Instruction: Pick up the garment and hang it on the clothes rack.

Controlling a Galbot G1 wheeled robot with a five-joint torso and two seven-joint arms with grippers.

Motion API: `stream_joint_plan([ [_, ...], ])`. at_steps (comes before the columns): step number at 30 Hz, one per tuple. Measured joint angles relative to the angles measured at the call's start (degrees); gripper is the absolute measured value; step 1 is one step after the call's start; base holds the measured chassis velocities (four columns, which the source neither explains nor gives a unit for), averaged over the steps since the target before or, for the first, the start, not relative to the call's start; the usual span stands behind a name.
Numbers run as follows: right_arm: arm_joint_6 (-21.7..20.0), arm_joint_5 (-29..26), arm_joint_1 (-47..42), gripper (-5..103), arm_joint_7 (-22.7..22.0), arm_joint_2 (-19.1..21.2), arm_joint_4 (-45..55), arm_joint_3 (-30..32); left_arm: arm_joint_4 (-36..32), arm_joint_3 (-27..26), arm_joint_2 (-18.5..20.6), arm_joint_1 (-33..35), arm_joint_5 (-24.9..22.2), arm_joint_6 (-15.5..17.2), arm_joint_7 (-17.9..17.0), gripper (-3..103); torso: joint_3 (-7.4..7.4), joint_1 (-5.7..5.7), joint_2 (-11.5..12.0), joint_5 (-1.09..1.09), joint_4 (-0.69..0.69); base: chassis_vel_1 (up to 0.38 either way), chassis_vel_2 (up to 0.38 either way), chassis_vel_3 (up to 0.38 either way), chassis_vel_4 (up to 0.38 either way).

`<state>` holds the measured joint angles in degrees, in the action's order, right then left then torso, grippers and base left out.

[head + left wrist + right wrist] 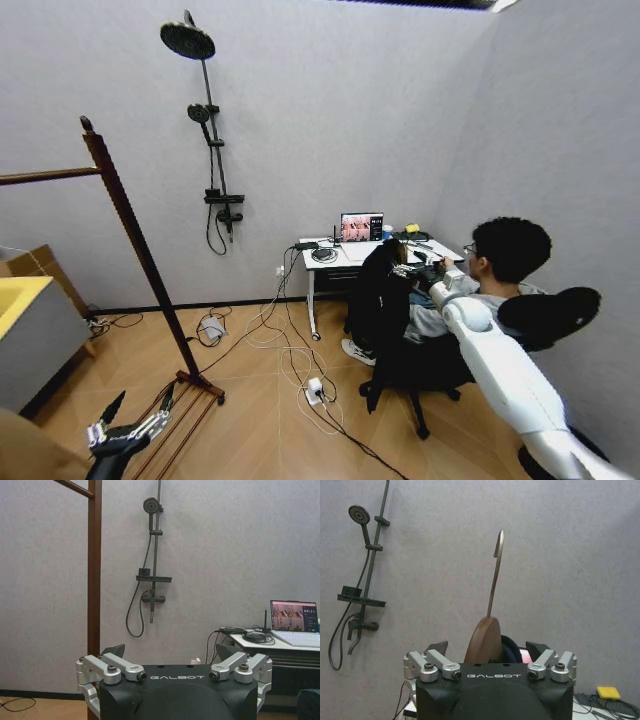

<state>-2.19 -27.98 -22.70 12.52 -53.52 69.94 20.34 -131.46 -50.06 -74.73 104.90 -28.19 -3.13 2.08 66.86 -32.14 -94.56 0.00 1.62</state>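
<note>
Clothes rack point(128, 215): it stands at my left, one knob-topped post leaning through the head view with its horizontal bar running off the left edge. Nothing hangs on the part of the bar I can see.

Garment point(380, 295): black, hanging in front of the desk point(345, 255) and the seated person, well apart from the rack. It droops straight down, so its long axis is vertical, collar end up at my right end effector and hem toward the floor.

Hanger point(486, 642): a brown wooden hanger sits between the fingers of my right end effector, seen edge-on. Its metal hook rises nearly upright, tilted slightly, with the curl at the top.

Right end effector point(418, 272): arm stretched forward, raised at the top of the garment. The fingers stand either side of the hanger; they are closing but not yet pinching it.

Left end effector point(130, 432): low near the rack's foot, fingers spread, holding nothing.

Progress: by my reading the pick-up is not yet done, though the garment hangs off the floor under my right end effector. The hanging is not yet done.

Remaining: close the fingers on the hanger, carry the garment across to the rack and set the hook over the bar.
</note>
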Motion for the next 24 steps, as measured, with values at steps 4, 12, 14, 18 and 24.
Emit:
stream_joint_plan([
  [4, -0.01, 0.01, 3.1, 78, -0.05, 0.05, -1.47, -1.47, 0.0, 0.0, 0.0, 0.0, 0.0, 0.0, 0.0, 100, 0.0, 0.0, 0.0, -0.01, 0.0, 0.0, 0.0, 0.0, 0.0],
  [12, -1.74, -0.78, 4.77, 50, -2.08, 0.04, -1.06, -3.18, 0.0, 0.0, 0.0, 0.0, 0.0, 0.0, 0.0, 100, 0.0, 0.0, 0.0, -0.02, 0.0, 0.0, 0.0, 0.0, 0.0],
  [14, -2.06, -0.64, 2.29, 34, -3.01, -0.31, -0.23, -1.78, 0.0, 0.0, 0.0, 0.0, 0.0, 0.0, 0.0, 100, 0.0, 0.0, 0.0, 0.01, 0.0, 0.0, 0.0, 0.0, 0.0],
  [18, -1.54, -0.78, 0.78, 16, -2.96, 0.05, 0.56, -0.83, 0.0, 0.0, 0.0, 0.0, 0.0, 0.0, 0.0, 100, -0.01, 0.01, -0.01, 0.0, 0.01, 0.0, 0.0, 0.0, 0.0],
  [24, -0.67, -0.76, 0.66, 10, -2.96, 0.12, 0.06, -0.46, 0.0, 0.0, 0.0, 0.0, 0.0, 0.0, 0.0, 100, -0.01, 0.0, -0.01, 0.0, -0.01, 0.0, 0.0, 0.0, 0.0],
])
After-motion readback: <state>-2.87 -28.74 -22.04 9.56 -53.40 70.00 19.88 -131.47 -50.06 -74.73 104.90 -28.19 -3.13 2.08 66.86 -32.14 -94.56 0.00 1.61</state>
